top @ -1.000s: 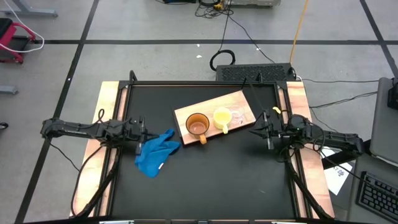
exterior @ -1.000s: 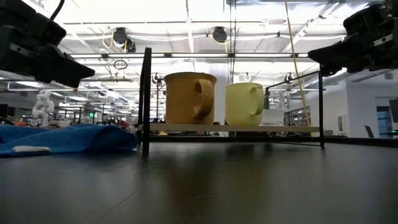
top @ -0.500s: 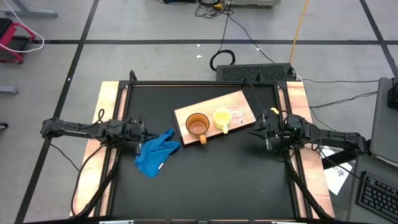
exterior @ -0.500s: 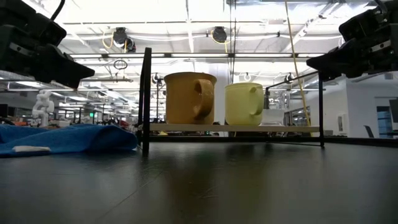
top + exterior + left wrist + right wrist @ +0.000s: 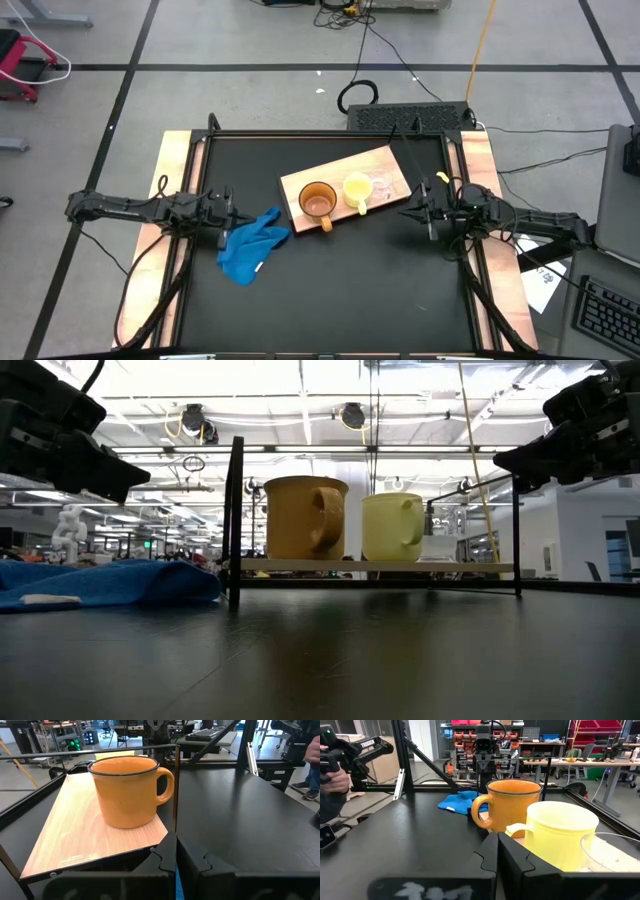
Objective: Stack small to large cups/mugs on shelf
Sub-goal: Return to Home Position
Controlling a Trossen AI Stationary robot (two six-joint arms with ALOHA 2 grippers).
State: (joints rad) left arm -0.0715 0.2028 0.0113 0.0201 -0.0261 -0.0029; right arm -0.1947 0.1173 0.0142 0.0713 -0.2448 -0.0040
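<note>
A light-wood shelf board (image 5: 345, 187) lies slanted at the table's middle. Three vessels stand upright on it in a row. They are an orange-brown mug (image 5: 317, 203), a yellow mug (image 5: 357, 190) and a small clear cup (image 5: 386, 185). The low view shows the same order: orange mug (image 5: 303, 517), yellow mug (image 5: 391, 526), clear cup (image 5: 438, 547). My left gripper (image 5: 232, 217) is shut and empty at the table's left side. It points level at the orange mug (image 5: 129, 792). My right gripper (image 5: 408, 209) is shut and empty at the right side, just off the board's right end.
A crumpled blue cloth (image 5: 252, 245) lies on the black tabletop, near and left of the board, close under my left gripper. A black frame post (image 5: 235, 520) rises by the far left corner. A person's hand (image 5: 330, 780) shows beyond the table.
</note>
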